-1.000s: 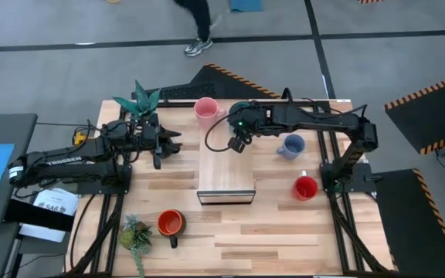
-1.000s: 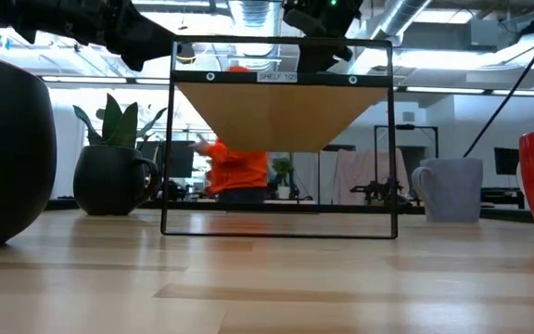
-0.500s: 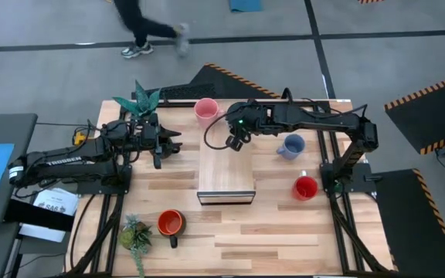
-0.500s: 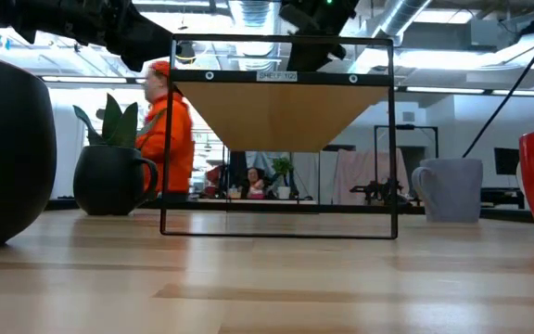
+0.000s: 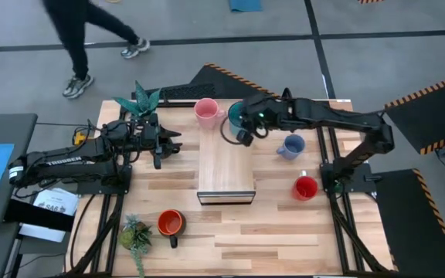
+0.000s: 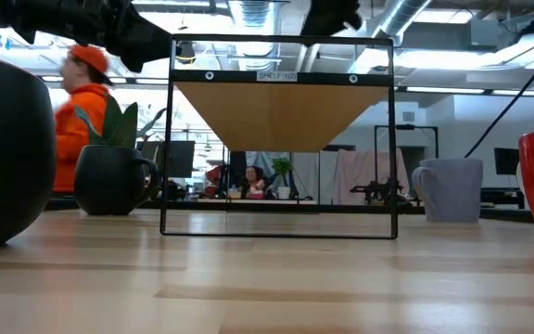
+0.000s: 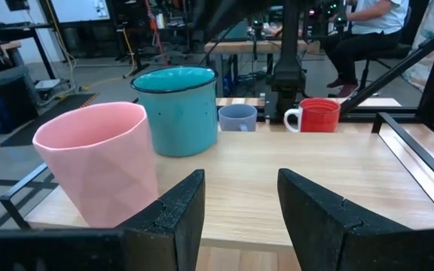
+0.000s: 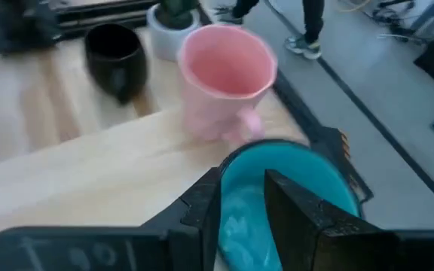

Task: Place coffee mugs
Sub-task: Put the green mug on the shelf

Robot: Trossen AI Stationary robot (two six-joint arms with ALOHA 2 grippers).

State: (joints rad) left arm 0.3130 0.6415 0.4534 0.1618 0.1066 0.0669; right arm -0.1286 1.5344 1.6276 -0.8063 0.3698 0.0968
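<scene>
The teal mug (image 5: 235,113) and the pink mug (image 5: 205,110) stand upright side by side on the far end of the wooden shelf top (image 5: 226,166). My right gripper (image 8: 239,211) hangs open just above and on the near right of the teal mug (image 8: 285,188), touching nothing. My left gripper (image 7: 239,218) is open, level with the shelf top at its left side, facing the pink mug (image 7: 100,162). On the table stand the black mug (image 8: 115,49), pale blue mug (image 5: 290,147), red mug (image 5: 306,188) and orange mug (image 5: 170,224).
The shelf is a wooden board on a black metal frame (image 6: 278,139) with open space beneath it. One potted plant (image 5: 139,104) stands at the far left and another (image 5: 135,234) at the near left. A person in orange (image 6: 72,121) walks behind the table.
My right gripper has risen. The teal mug, covered by the arm before, now shows standing on the shelf. The person behind the table has walked to the left.
</scene>
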